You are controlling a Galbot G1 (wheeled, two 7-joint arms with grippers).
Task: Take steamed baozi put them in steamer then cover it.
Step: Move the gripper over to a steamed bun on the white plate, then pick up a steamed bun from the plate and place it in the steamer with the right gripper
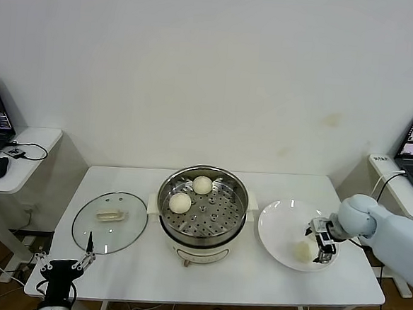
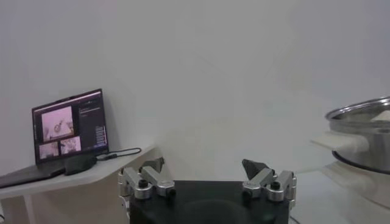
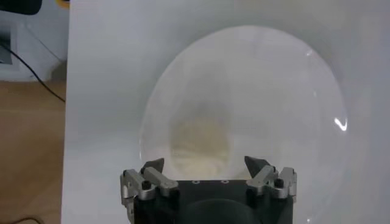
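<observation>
Open-fingered near a cream-white round dough bun (image 3: 200, 146) on the flat white plate (image 1: 279, 234), the right hand (image 1: 322, 242) grips nothing, and closing hard could squash it; the left hand (image 1: 63, 260) hangs open and empty off the white worktop (image 1: 254, 279).

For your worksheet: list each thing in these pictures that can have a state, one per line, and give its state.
Steamer: uncovered, two baozi inside.
Cover: off, flat on table beside steamer.
Plate: holds two baozi.
Right end effector: open, just short of a baozi on the plate.
Left end effector: open, empty, at table's near left edge.
</observation>
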